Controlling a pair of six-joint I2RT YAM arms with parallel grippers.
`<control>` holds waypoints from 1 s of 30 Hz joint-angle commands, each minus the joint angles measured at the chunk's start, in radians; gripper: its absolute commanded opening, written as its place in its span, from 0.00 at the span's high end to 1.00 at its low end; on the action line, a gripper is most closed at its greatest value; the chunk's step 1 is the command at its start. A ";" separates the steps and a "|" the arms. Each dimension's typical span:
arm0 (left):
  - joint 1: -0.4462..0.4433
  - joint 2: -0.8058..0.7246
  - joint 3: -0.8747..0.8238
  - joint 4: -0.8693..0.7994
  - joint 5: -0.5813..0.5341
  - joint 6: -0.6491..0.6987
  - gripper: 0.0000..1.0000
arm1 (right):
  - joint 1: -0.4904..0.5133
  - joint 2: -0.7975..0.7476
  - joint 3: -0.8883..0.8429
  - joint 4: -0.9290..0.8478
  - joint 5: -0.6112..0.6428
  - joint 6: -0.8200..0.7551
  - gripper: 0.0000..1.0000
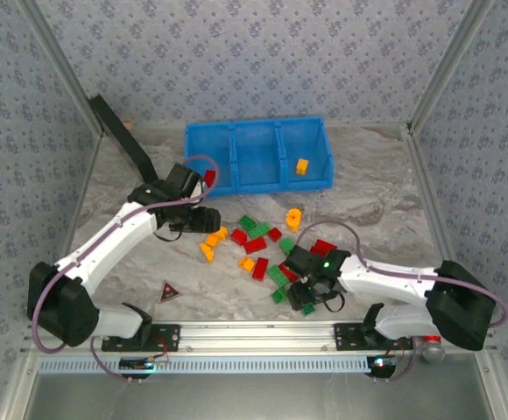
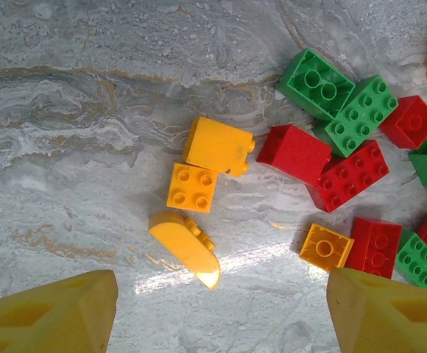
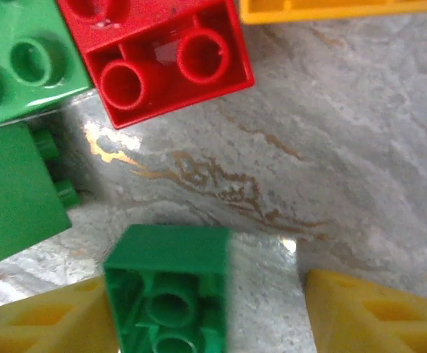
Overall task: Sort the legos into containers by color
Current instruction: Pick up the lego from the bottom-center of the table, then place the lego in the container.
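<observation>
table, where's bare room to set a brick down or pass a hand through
Bare marble table right of the lego pile, bordered by the right end of the blue bin and the right arm. A smaller patch between the dark triangle and the pile's near-left edge. Crowded: the centre, bricks packed between the left gripper and the right gripper.

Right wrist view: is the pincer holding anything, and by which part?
Nothing is clamped: a green brick lies against one finger, clear of the other.

I find a lab test cell: patterned wall panels (image 1: 263, 52), aluminium framing (image 1: 448, 61), marble-look desk (image 1: 368, 175), mounting rail (image 1: 254, 332).
</observation>
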 commanded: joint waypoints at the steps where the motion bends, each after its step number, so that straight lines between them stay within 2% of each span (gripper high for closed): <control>1: -0.005 -0.041 0.010 -0.027 0.005 -0.024 0.25 | 0.022 0.054 -0.001 0.027 0.034 0.021 0.51; 4: -0.005 -0.045 0.000 -0.035 -0.004 -0.042 0.25 | 0.032 0.092 0.003 0.030 0.037 0.028 0.65; 9: -0.037 -0.039 -0.029 -0.002 0.003 -0.102 0.25 | 0.002 0.078 0.043 -0.044 0.049 0.022 0.74; 12: -0.073 -0.021 -0.049 0.042 0.000 -0.181 0.26 | -0.093 0.037 0.129 -0.111 0.043 -0.048 0.76; 17: -0.132 0.005 -0.095 0.128 -0.019 -0.369 0.26 | -0.289 0.036 0.389 -0.173 0.014 -0.225 0.79; 21: -0.182 0.053 -0.120 0.197 -0.010 -0.510 0.26 | -0.357 0.191 0.679 -0.148 0.066 -0.403 0.79; 25: -0.256 0.114 -0.106 0.229 -0.023 -0.562 0.26 | -0.380 0.371 0.916 -0.050 0.114 -0.545 0.80; 30: -0.308 0.177 -0.121 0.276 -0.050 -0.623 0.27 | -0.424 0.608 1.163 0.061 0.086 -0.611 0.80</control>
